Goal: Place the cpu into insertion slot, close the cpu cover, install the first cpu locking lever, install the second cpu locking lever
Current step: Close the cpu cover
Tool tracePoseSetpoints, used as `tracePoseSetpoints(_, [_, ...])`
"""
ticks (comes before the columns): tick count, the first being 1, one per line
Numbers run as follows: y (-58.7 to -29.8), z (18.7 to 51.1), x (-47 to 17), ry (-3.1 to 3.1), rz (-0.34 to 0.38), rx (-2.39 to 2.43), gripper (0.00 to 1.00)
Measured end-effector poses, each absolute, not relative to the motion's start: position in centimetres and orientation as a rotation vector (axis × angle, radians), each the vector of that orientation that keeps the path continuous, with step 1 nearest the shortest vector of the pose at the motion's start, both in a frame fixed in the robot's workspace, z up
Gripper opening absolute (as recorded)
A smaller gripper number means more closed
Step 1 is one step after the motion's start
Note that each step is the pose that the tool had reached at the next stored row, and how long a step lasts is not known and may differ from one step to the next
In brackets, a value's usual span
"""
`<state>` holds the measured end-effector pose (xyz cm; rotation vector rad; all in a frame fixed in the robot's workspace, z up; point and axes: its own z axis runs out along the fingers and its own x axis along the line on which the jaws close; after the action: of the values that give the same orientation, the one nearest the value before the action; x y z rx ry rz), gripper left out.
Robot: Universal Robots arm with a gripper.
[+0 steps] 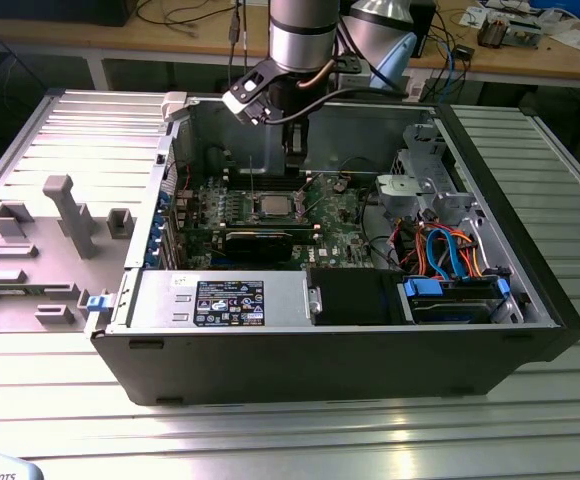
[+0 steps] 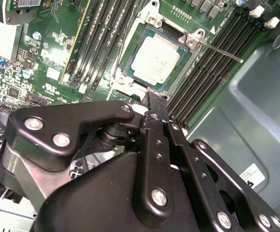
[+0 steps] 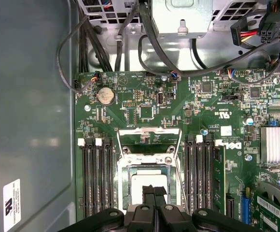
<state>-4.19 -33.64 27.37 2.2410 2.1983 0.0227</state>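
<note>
1. In the exterior view, the open computer case (image 1: 320, 370) sits on the ribbed counter (image 1: 370, 440), with a grey fixture block (image 1: 70, 215) at its 9 o'clock.
2. Inside, the cpu (image 1: 270, 207) lies in the insertion slot (image 3: 124, 188), seen in the first wrist view. In the second wrist view, a thin locking lever (image 2: 222, 50) juts out from the socket's corner.
3. The end effector (image 1: 295, 182), clenched on nothing, hangs at the cpu's 1 o'clock, its tips by the slot's rim.

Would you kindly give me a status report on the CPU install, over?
Gripper shut, tips beside the CPU. CPU seated, cpu cover still open. One locking lever sticks out, looks unlatched.
</note>
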Motion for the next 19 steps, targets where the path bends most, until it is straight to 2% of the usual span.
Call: tracePoseSetpoints(19, [-33.6, 27.6, -2.9, 2.199, 0.023, 2.241, 0.11])
